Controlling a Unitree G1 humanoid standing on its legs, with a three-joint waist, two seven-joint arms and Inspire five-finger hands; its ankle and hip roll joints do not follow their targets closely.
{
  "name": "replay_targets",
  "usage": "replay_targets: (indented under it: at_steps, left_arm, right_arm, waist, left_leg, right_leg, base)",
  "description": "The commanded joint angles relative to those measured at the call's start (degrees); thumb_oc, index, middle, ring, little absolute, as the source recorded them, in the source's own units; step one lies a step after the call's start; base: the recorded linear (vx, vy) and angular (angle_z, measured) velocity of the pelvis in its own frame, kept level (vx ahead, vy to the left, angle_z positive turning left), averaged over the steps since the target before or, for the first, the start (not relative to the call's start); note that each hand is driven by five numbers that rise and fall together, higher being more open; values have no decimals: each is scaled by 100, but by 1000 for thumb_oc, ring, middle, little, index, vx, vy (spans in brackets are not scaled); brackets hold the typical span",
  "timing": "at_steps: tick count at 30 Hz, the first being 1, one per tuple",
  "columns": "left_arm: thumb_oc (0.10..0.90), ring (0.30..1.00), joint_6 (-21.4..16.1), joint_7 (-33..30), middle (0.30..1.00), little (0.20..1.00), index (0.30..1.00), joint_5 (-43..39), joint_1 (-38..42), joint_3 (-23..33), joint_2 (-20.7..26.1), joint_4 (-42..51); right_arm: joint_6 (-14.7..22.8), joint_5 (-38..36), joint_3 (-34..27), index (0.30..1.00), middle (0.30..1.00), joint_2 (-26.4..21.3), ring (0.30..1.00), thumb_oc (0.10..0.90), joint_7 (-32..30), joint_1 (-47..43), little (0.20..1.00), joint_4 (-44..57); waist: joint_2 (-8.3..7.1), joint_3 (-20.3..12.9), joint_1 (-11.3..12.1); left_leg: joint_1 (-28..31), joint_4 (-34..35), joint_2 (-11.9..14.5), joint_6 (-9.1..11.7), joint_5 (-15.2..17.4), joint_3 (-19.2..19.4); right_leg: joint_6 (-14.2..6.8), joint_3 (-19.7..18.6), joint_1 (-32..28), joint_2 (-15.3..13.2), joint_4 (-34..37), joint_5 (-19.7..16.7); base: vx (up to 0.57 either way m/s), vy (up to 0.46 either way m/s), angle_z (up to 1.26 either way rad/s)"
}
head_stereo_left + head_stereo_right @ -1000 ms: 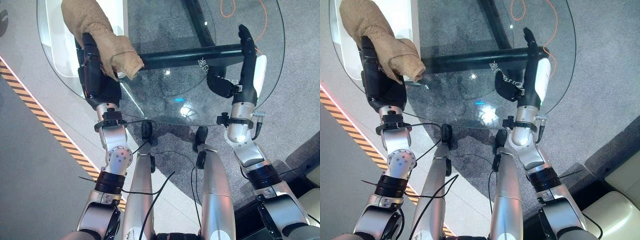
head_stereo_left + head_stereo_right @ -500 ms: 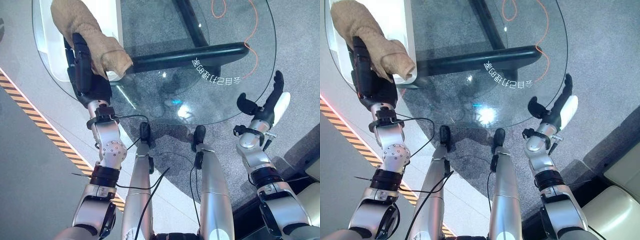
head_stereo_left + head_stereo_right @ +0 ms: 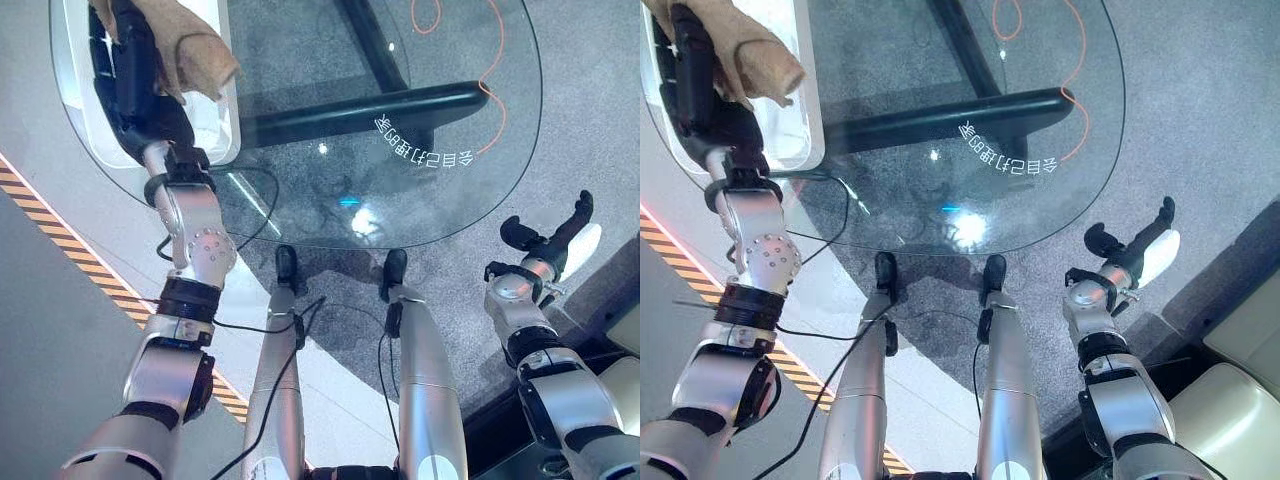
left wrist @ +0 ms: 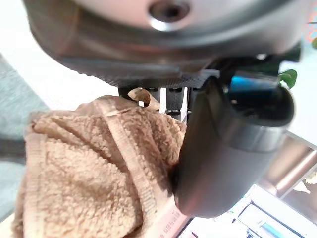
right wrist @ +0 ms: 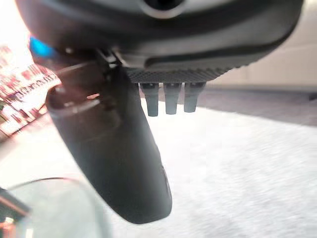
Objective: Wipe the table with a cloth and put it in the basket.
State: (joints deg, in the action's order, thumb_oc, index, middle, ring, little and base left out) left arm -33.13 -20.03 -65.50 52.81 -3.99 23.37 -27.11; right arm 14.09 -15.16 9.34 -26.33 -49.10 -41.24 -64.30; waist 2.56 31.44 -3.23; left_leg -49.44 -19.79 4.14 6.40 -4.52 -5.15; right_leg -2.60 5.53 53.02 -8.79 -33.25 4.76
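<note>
Cloth [image 3: 190, 50], tan and fluffy, is held in the left hand [image 3: 135, 85], whose fingers and thumb are curled round it. It hangs above the white basket [image 3: 75, 60] that stands on the far left part of the round glass table [image 3: 400, 190]. The right hand [image 3: 555, 240] is off the table, near its right edge and over the grey floor [image 3: 590, 130], with its fingers straight and loose, holding nothing.

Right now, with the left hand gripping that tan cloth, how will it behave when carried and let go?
The cloth is probably floppy: it folds and droops around the left hand. Its thick terry pile suggests it is light and not slippery. Released over the white basket, it would likely slump rather than roll.
</note>
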Motion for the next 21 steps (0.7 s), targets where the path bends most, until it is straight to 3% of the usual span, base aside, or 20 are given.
replay_targets:
  at_steps: [1,15,21]
  left_arm:
    - [100,300,-821,33,300,200,300,716,937,164,664,125]
    - [100,300,-853,-652,300,200,300,1049,1631,-318,1349,-1505]
    - [100,300,-676,-1323,300,200,300,1749,1870,-614,1596,-2153]
  right_arm:
    - [161,-167,-58,900,900,-447,900,800,10,75,900,-126]
    - [4,-199,153,900,900,-538,900,800,376,28,900,-583]
    - [-37,-190,257,900,900,-572,900,800,464,28,900,-648]
  waist:
    - [-88,-164,129]
    - [-57,-164,7]
    - [-43,-164,-54]
  left_leg:
    - [204,-113,-467,-555,546,589]
    - [36,-181,-431,-529,521,624]
    - [-40,-239,-420,-517,592,632]
  right_leg:
    - [22,-149,-334,632,840,-290]
    - [56,-183,-152,620,808,-294]
    - [62,-200,-70,614,781,-229]
  base:
    - [1,15,-4]
    - [10,43,0]
    - [14,42,0]
